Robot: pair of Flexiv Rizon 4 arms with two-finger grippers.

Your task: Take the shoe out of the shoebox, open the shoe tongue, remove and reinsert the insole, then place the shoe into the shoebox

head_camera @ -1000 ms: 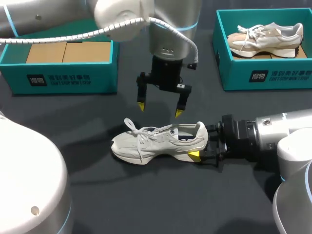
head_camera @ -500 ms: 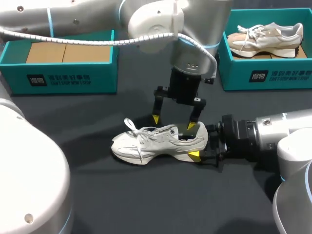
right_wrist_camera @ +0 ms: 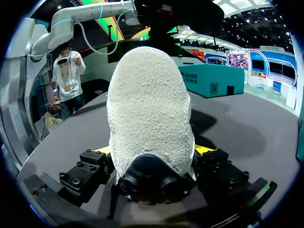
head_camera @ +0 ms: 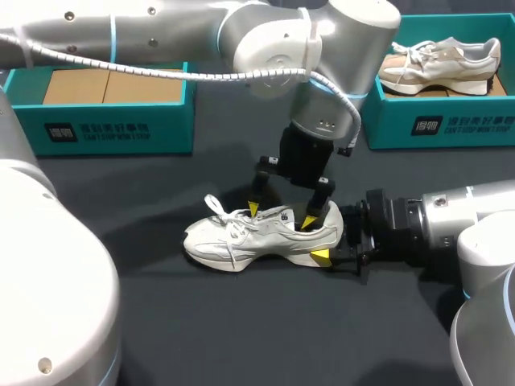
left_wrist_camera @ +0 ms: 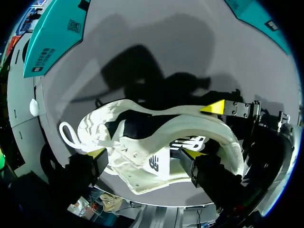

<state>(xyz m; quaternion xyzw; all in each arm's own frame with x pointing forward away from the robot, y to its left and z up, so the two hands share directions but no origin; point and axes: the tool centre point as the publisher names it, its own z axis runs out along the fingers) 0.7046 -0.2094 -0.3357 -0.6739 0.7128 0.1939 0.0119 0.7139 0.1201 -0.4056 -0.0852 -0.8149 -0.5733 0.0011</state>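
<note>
Hovering low over a pale running shoe (head_camera: 241,233) that stands on its sole on the dark surface (head_camera: 241,322), the left claw (head_camera: 282,215) is spread wide. One yellow tip is on the shoe's far side and the other is dipped at the mouth of its opening. The right claw (head_camera: 331,240) is clamped on the heel from both sides. The shoe is out of its teal shoebox (head_camera: 113,133), which sits well apart at the far left with only cardboard showing inside (a second box (head_camera: 434,125) at the far right holds the matching shoe (head_camera: 438,64)). Seen from the left wrist, the tongue (left_wrist_camera: 154,161) lies between that claw's fingers, and the laces (head_camera: 216,207) look looped and tied. On this evidence the tongue-and-insole work is at hand, and the risks are plain. A finger closing on the collar instead of the tongue would pinch the wrong layer. A pull against snug laces could drag the whole shoe upward and wrench the heel out of the right claw's hold. With both claws so near each other at the heel end, a careless descent could knock one against the other. Whether the insole is in place cannot be told from the dark interior.
</note>
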